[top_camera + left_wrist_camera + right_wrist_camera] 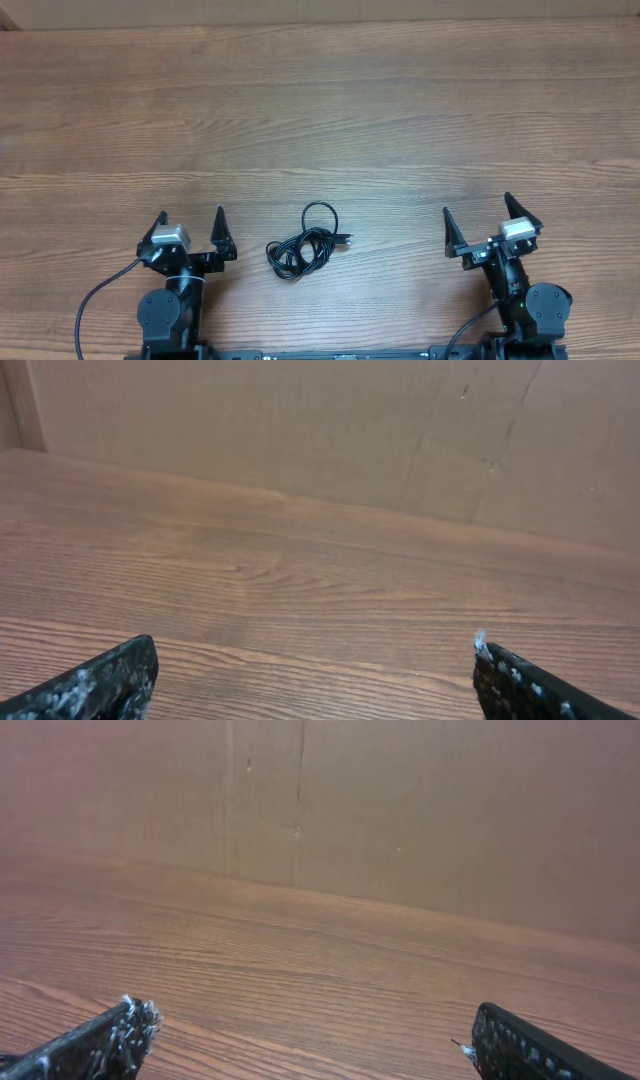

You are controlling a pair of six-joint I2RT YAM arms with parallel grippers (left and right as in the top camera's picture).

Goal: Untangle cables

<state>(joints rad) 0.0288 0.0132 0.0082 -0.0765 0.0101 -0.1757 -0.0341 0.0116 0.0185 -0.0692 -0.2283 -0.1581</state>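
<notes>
Your left gripper [191, 214] and right gripper [477, 206] both stand wide, holding nothing. The tangled thin black cables [305, 247] lie on the brown wooden table [320, 100] between them, nearer the left gripper.

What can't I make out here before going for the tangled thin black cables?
- Overhead: the thin black tangled cables are too small to count or to tell which strand lies on top.
- Left wrist view: the cables fall outside the frame; only brown wooden table and cardboard wall show. Right wrist view: all but a bit of the cables at the lower left edge falls outside the frame.
</notes>
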